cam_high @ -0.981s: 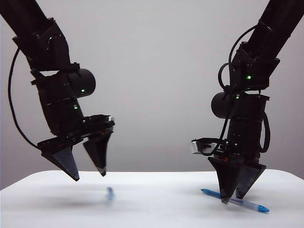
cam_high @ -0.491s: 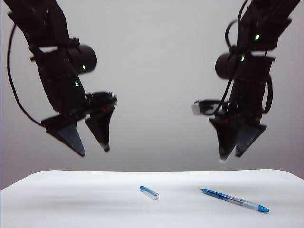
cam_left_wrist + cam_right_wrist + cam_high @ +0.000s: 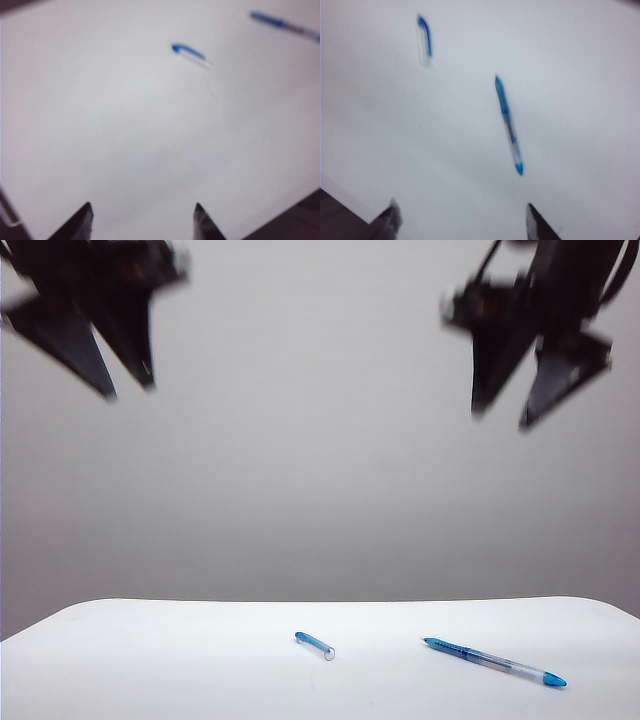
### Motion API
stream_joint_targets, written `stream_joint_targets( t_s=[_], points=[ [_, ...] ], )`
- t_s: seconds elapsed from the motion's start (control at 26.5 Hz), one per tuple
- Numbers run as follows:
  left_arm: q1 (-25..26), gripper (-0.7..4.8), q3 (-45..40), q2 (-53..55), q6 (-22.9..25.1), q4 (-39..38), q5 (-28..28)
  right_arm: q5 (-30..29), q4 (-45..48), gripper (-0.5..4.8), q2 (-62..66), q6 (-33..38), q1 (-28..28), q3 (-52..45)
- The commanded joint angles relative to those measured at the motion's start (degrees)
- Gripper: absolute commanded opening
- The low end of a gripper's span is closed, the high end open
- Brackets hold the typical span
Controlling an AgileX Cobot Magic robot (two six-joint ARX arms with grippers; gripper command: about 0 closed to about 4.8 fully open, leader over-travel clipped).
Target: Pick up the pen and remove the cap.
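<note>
1. Cap (image 3: 314, 645) lies on the table (image 3: 150, 660), well apart from the pen (image 3: 494, 662) — separation looks done.
2. Left gripper (image 3: 110, 365) and right gripper (image 3: 515, 390) hang high, jaws apart, empty.
3. Next — probably just parking the arms.

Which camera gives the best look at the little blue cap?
The exterior view: the cap lies sharp on the table, apart from the pen. Both wrist views show it only as a blurred blue streak.
</note>
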Motion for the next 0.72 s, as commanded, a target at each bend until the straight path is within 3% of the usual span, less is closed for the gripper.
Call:
stream_joint_targets(
  t_s=[0.04, 0.3, 0.38, 0.45, 0.6, 0.72],
  points=[
    [0.13, 2.71, 0.04, -9.4, -1.07, -0.26, -5.29, -0.07, 1.77, 3.19, -8.72, 1.33, -0.02, 0.17],
    [0.13, 2.72, -0.35, -26.21, -2.14, -0.2, -11.47, 2.4, 3.98, 3.17, -25.57, 3.67, -0.55, 0.17],
    [0.13, 2.72, -1.25, -32.96, -1.68, 2.12, -17.2, 7.72, 5.77, 2.68, -31.74, 3.67, -0.55, 0.15],
    [0.13, 2.72, -2.91, -37.51, 0.04, 4.83, -21.62, 10.03, 7.56, 2.52, -35.45, 3.74, -0.55, 0.09],
    [0.13, 2.68, -8.98, -47.23, 0.74, 12.2, -24.06, 11.34, 10.27, 2.49, -41.79, 4.13, -0.55, 0.07],
    [0.13, 2.68, -14.01, -53.13, 0.72, 16.41, -25.53, 12.66, 10.34, 1.78, -45.81, 4.83, -0.55, 0.04]
  ],
)
